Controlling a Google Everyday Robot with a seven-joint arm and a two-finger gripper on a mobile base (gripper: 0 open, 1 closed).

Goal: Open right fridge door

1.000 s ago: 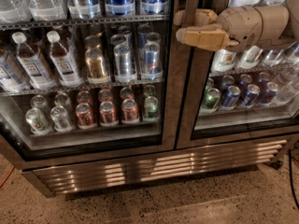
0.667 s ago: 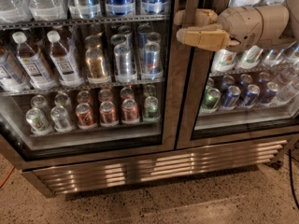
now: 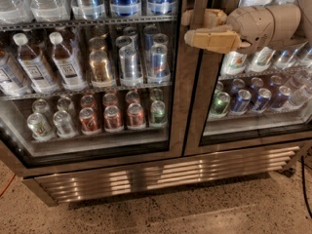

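The right fridge door (image 3: 253, 130) is a glass door in a brushed-steel frame, on the right of the camera view. Blue and green cans (image 3: 242, 100) and white-labelled bottles (image 3: 234, 62) show through it. A dark seam runs between its left frame and the left door. The door looks flush with the cabinet. My gripper (image 3: 191, 28) is beige and reaches in from the upper right. Its tip lies at the door's left frame edge, near the top of the view.
The left glass door (image 3: 92, 72) shows brown-drink bottles (image 3: 66, 65) and red cans (image 3: 113, 117). A steel vent grille (image 3: 161, 172) runs along the fridge base. Speckled floor (image 3: 195, 213) lies in front. A dark cable (image 3: 306, 179) hangs at the far right.
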